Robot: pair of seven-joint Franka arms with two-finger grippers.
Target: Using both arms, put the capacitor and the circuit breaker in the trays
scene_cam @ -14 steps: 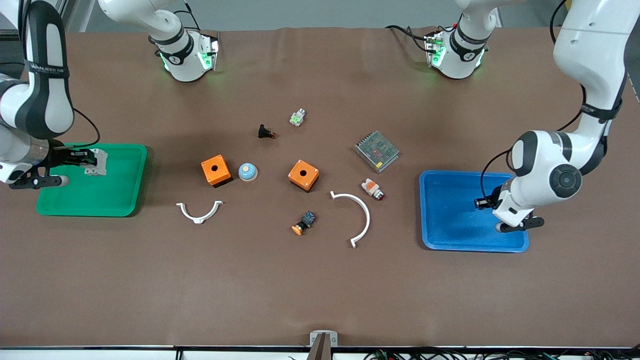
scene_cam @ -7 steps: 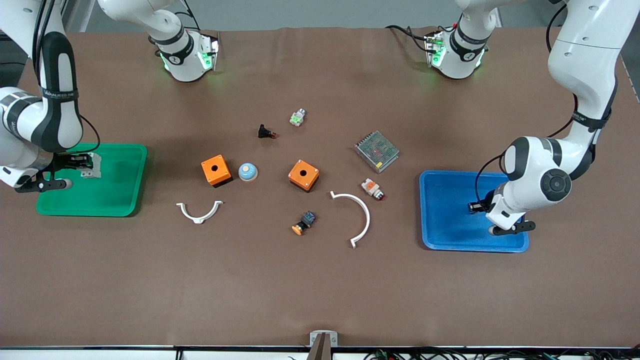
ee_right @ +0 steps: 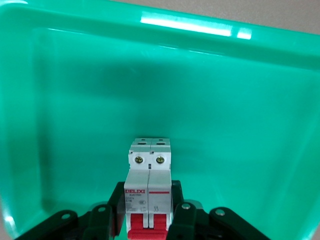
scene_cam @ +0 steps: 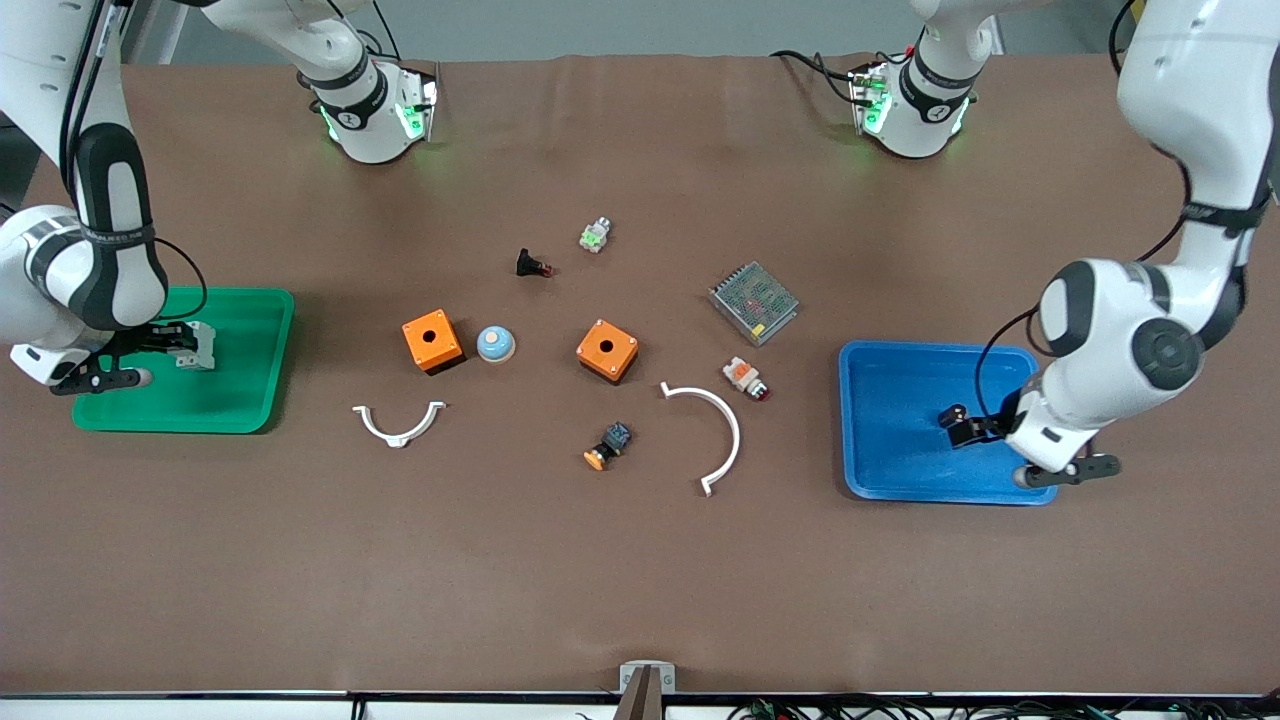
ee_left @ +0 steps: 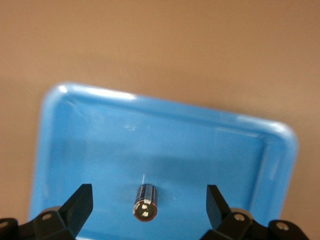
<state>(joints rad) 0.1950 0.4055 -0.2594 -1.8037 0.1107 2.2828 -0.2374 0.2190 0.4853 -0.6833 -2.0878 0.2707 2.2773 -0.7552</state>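
Since the capacitor (ee_left: 145, 202) now lies loose on the floor of the blue tray (scene_cam: 890, 365), with the fingers (ee_left: 77, 206) of the left gripper (ee_left: 147, 207) spread wide to either side and touching nothing, the release on that side is judged complete. Half a second ago the same gripper sat lower over the tray; it has since lifted and drawn back toward the tray's edge at the left arm's end of the surface, leaving the part, seen in the front view as a small dark cylinder (scene_cam: 952, 412), inside the tray.

The circuit breaker (ee_right: 149, 186) is at an earlier stage. The right gripper (ee_right: 149, 216) is clamped on its red-lever end, fingers (ee_right: 181, 214) closed against both sides of the body, and holds it over the green tray (scene_cam: 250, 300). In the front view the breaker (scene_cam: 198, 344) has shifted slightly across the tray compared with a second ago, but whether it already rests on the tray floor cannot be told.

One placement therefore appears done; the remaining step is for the right gripper to open and withdraw.
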